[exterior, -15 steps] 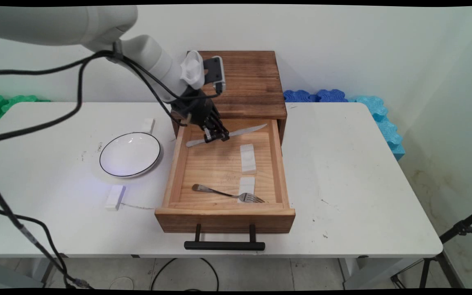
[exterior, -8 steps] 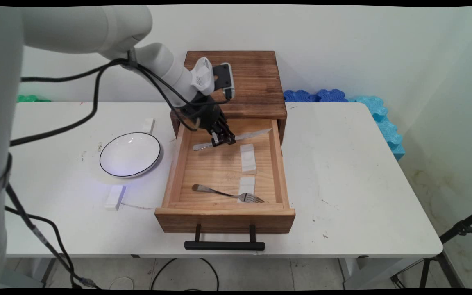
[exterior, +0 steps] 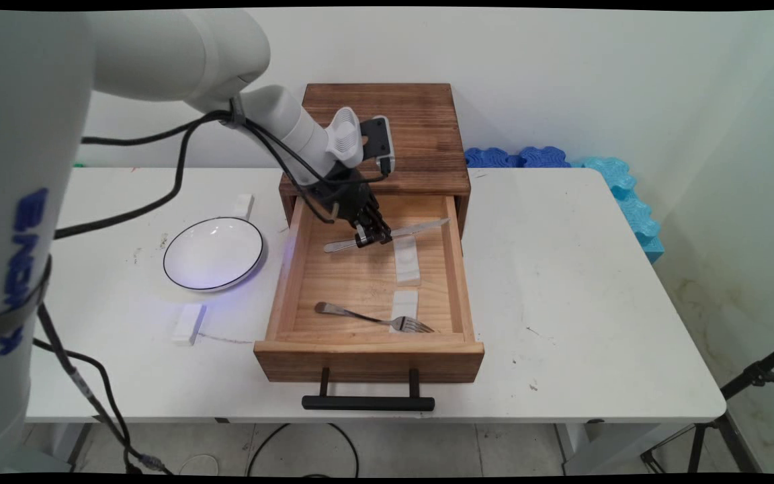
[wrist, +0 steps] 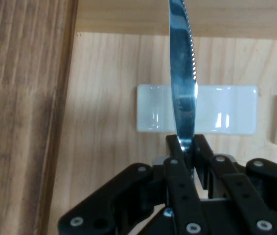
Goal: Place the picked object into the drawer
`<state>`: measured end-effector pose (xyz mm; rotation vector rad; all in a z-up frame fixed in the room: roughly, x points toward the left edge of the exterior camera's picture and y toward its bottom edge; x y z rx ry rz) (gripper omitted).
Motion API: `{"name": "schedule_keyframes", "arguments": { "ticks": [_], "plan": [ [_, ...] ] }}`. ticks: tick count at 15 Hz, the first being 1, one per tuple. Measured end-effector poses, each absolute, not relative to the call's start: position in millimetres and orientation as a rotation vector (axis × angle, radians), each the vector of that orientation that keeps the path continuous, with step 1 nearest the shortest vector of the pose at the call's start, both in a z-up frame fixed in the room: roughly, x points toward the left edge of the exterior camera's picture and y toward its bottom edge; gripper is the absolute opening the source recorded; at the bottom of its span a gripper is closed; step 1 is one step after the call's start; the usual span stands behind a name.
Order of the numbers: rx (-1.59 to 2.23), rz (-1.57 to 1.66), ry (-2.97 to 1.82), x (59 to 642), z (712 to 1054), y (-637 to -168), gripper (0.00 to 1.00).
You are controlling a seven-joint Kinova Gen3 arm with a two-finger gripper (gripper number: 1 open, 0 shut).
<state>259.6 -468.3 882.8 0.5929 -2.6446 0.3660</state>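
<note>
My black two-finger gripper (exterior: 373,237) is clamped on a serrated silver table knife (exterior: 420,227), held over the far end of the open wooden drawer (exterior: 457,269). A white rectangular ceramic rest (wrist: 226,116) lies beneath the blade. At six o'clock, a steel fork (exterior: 360,315) leans on a second white rest (exterior: 405,302).

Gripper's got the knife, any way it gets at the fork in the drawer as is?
Probably not. The gripper is shut on the knife, so its fingers are taken. The path itself looks free: the fork lies uncovered at the near end of the open drawer.
</note>
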Motion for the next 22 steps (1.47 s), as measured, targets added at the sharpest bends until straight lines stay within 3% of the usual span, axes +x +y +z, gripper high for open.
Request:
{"name": "schedule_keyframes", "arguments": {
  "ticks": [22],
  "plan": [
    [0.581, 0.347, -2.675, 262.5, 849.9, -470.6, 0.00]
  ]
}}
